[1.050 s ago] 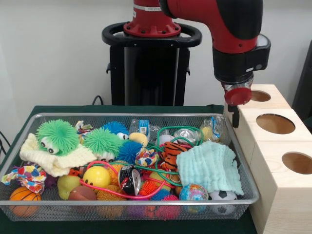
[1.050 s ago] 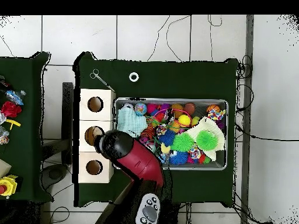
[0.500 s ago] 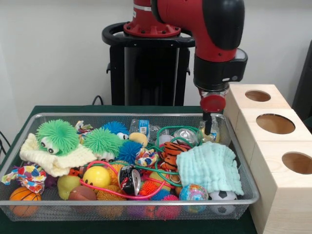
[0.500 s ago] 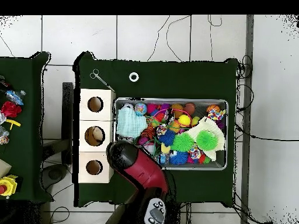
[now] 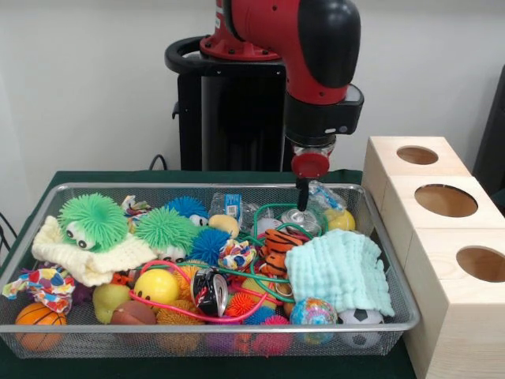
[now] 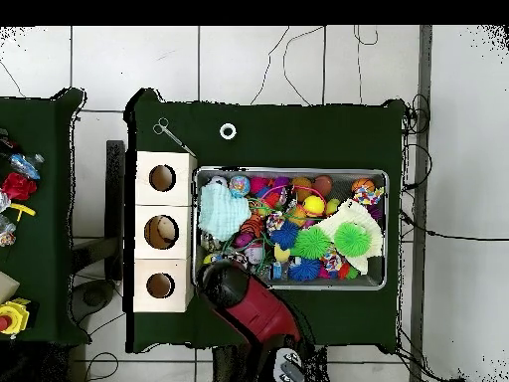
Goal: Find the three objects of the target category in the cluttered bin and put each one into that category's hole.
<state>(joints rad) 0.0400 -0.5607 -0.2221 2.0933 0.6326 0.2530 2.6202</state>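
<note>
A wire mesh bin [image 5: 207, 327] is packed with toys: green fuzzy balls [image 5: 93, 219], a blue fuzzy ball [image 5: 209, 243], a yellow smiley ball [image 5: 155, 286], a basketball [image 5: 37, 319], a globe ball [image 5: 313, 311], a tiger toy [image 5: 280, 249] and a light teal cloth [image 5: 342, 268]. My gripper [image 5: 302, 194] hangs over the bin's far right part, just above a silver can [image 5: 298, 219] and beside a crumpled clear bottle [image 5: 324, 197]. It holds nothing that I can see. In the overhead view the arm [image 6: 244, 298] covers the gripper and the bin's [image 6: 384, 229] lower left corner.
A wooden box with three round holes [image 5: 446, 200] stands right of the bin; the same holes [image 6: 160, 232] lie left of it in the overhead view. Green and pink cords [image 5: 260, 272] loop across the toys. A cream knitted cloth [image 5: 87, 260] lies at the left.
The arm has swung from above the wooden box's far side to over the bin's far right part, and the gripper has come lower toward the silver can.
</note>
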